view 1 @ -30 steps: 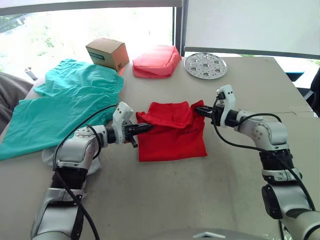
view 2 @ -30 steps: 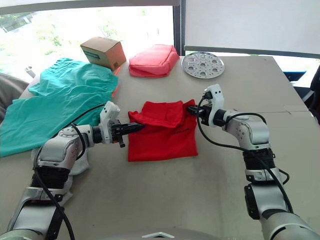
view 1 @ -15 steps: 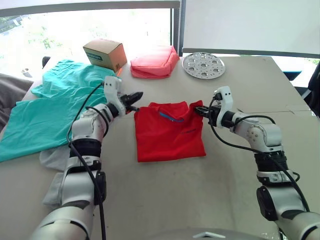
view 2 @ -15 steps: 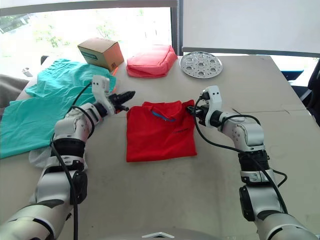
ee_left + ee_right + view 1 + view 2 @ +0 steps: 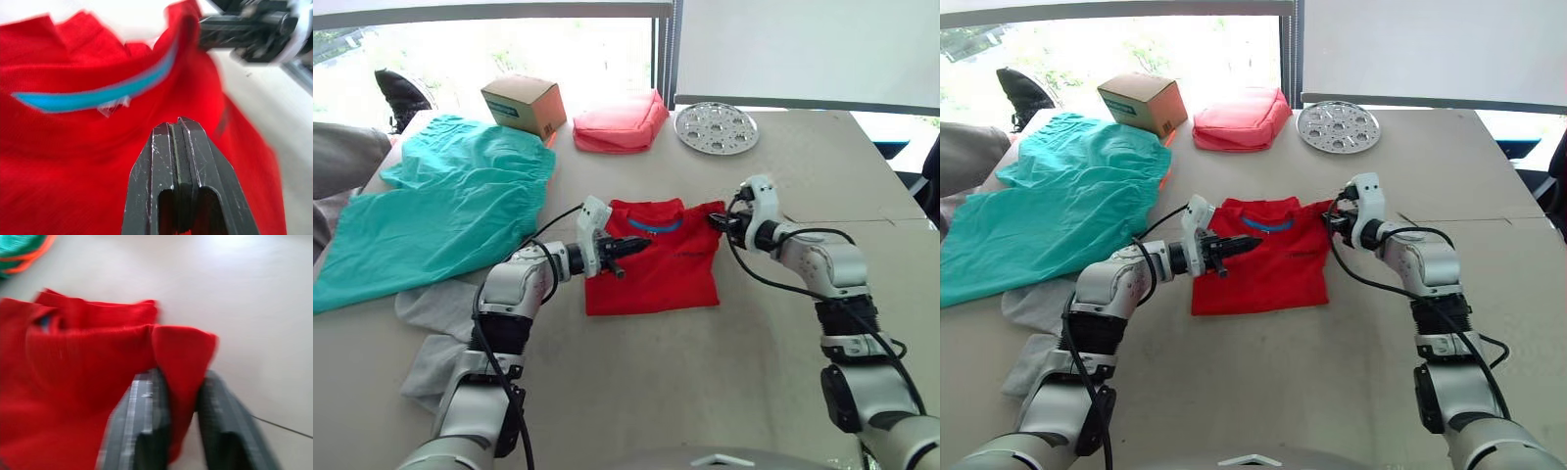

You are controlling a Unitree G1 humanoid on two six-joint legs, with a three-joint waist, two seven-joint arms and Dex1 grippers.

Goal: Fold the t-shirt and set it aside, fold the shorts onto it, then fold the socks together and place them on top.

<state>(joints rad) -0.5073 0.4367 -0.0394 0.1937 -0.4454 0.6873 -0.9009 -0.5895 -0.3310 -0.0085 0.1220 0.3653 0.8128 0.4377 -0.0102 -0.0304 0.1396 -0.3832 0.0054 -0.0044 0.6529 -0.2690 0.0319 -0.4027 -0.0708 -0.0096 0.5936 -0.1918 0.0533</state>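
R fingers (image 5: pixel 1335 221) pinch t-shirt (image 5: pixel 1258 264) corner at its 2 o'clock; L fingers (image 5: pixel 1234 246) clenched, empty, over its 10 o'clock. Shirt mid-bench (image 5: pixel 1332 372), soft, limp, light: grip edges/corners. L wrist cam shows blue neck tape (image 5: pixel 93 93); head cams show shorts (image 5: pixel 1048 211) at 10 o'clock.

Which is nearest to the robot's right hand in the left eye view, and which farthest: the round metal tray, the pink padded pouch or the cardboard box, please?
Measured from the right hand, which grips the red t-shirt:
1. Round metal tray: straight beyond the hand, at the table's far edge.
2. Pink padded pouch: farther, beyond and to the left.
3. Cardboard box: farthest, at the far left by the teal shorts.
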